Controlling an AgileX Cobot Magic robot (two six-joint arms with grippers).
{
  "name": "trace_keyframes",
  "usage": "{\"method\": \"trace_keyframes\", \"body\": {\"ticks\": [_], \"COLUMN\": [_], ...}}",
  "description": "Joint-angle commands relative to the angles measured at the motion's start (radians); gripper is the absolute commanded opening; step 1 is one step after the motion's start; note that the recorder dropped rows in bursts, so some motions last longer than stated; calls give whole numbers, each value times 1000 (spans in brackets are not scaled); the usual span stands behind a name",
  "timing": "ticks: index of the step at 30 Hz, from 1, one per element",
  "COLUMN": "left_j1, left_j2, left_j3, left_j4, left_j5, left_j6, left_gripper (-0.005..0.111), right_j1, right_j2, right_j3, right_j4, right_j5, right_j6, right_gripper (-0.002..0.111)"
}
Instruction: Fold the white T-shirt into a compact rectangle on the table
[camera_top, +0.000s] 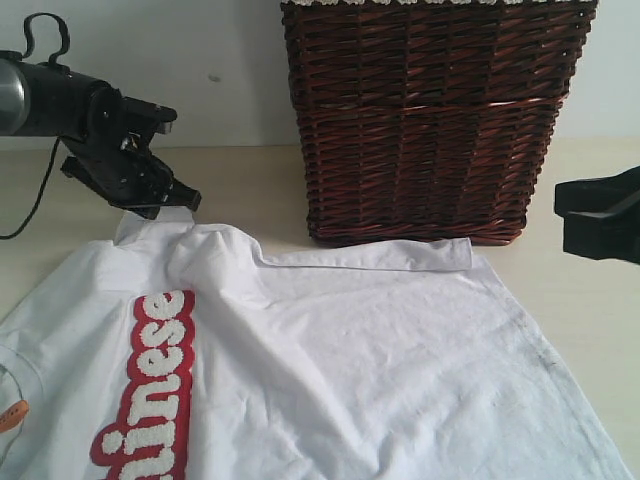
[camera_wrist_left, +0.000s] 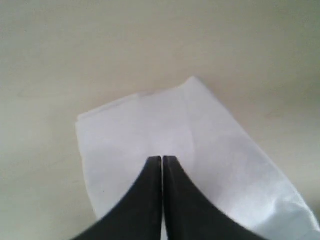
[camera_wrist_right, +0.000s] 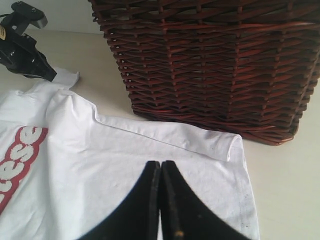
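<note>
- White T-shirt (camera_top: 380, 360) is spread on the table (camera_top: 590, 300), long axis left to right.
- Left gripper (camera_wrist_left: 162, 159) is pressed together at the far sleeve (camera_top: 150, 228), nearest it; a pinch is not confirmed.
- Right gripper (camera_wrist_right: 161, 162), also pressed together, is held over the hem end.

T-shirt (camera_top: 380, 350): soft white cloth, matt, lightly creased. Lettering (camera_top: 150, 390): fuzzy white pile, red edging. Basket (camera_top: 420, 120): dark brown woven wicker, faint gloss, ribbed. Desk (camera_top: 590, 300): pale cream, smooth, matt. Left end effector (camera_wrist_left: 162, 160): black, matt, plastic-looking.
</note>
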Motion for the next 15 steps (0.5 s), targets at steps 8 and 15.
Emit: {"method": "trace_keyframes", "body": {"ticks": [8, 15], "left_j1": [8, 10], "left_j2": [80, 158], "left_j3": [-19, -86], "left_j4": [-4, 4], "left_j5": [-57, -72], "left_j6": [-27, -25], "left_gripper": [2, 2], "right_j1": [-4, -4], "right_j2": [-7, -7], "right_j3": [4, 4], "right_j4": [3, 3], "right_j5": [-3, -3], "right_j6": [-11, -11], "right_gripper": [0, 0]}}
